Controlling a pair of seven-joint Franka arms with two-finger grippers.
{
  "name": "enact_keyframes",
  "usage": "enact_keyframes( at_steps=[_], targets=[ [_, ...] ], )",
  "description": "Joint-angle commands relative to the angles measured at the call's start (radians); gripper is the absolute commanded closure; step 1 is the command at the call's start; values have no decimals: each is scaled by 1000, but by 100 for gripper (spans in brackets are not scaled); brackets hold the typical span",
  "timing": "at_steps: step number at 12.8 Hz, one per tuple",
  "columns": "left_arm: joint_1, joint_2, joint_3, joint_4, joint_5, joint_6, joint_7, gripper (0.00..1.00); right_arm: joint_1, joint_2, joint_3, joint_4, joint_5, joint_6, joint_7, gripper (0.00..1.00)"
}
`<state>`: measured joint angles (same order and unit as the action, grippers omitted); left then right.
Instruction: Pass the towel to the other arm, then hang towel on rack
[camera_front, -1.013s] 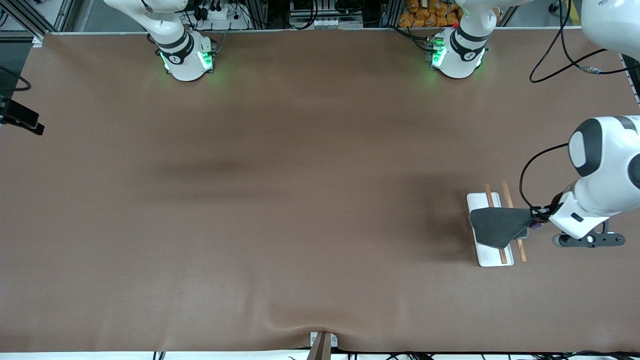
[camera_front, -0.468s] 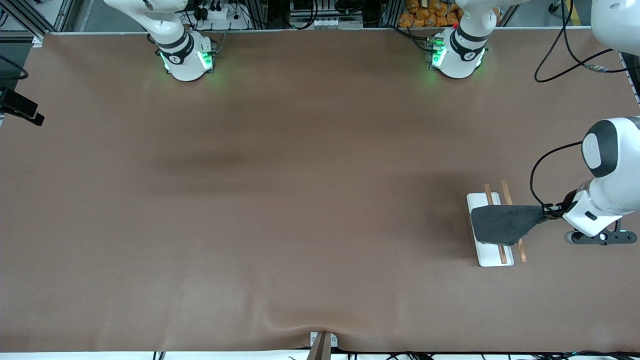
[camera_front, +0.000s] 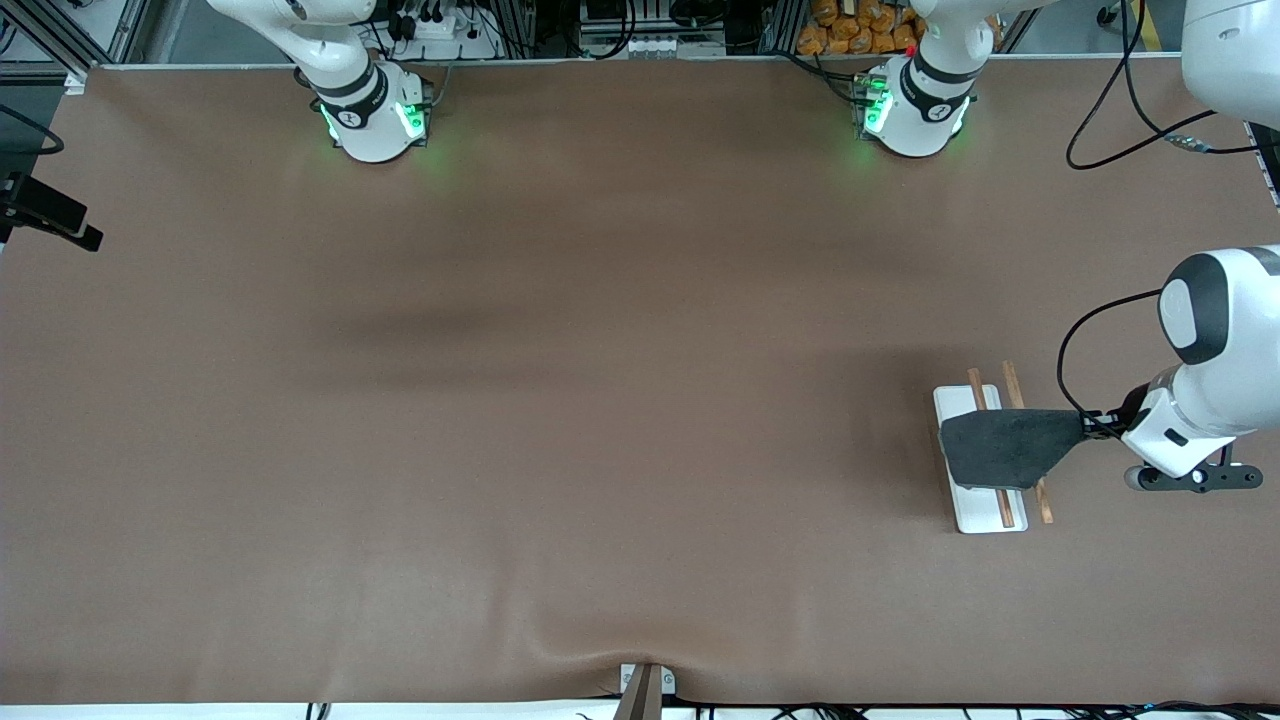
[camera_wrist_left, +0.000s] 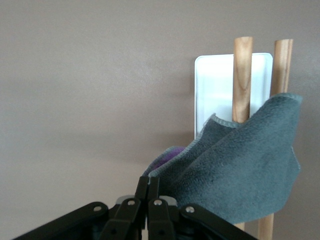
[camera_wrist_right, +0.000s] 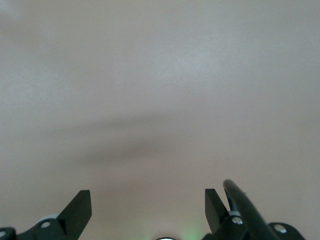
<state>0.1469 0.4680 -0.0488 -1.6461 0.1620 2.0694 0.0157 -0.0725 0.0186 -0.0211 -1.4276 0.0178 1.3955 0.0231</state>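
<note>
The dark grey towel (camera_front: 1005, 448) lies spread across both brown rods of the rack (camera_front: 985, 515), covering their middle. The rack's white base stands toward the left arm's end of the table. My left gripper (camera_front: 1088, 425) hangs just off the rack's side, shut on one corner of the towel and pulling it taut. In the left wrist view the towel (camera_wrist_left: 240, 170) drapes over the rack (camera_wrist_left: 215, 90), its corner pinched in the left gripper (camera_wrist_left: 153, 180). The right gripper (camera_wrist_right: 147, 197) stands open over bare table, holding nothing.
Both arm bases (camera_front: 375, 115) (camera_front: 915, 110) stand along the table's edge farthest from the front camera. A black cable (camera_front: 1120, 120) loops near the left arm's end. A small bracket (camera_front: 645, 688) sits at the nearest edge, where the brown mat is wrinkled.
The left gripper has drawn the towel's corner outward toward the left arm's end of the table, stretching the towel flatter over the rods. It stays shut.
</note>
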Motion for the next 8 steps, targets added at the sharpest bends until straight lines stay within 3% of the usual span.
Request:
enact_keyframes(
  at_steps=[1,8],
  targets=[
    [14,12,-11,0,-25,14,10,96,-3,-25,6,-31,11,-1,11,0],
    [36,27,-11,-1,-25,35,13,100,-13,-26,1,-103,-6,-1,-36,0]
  ],
)
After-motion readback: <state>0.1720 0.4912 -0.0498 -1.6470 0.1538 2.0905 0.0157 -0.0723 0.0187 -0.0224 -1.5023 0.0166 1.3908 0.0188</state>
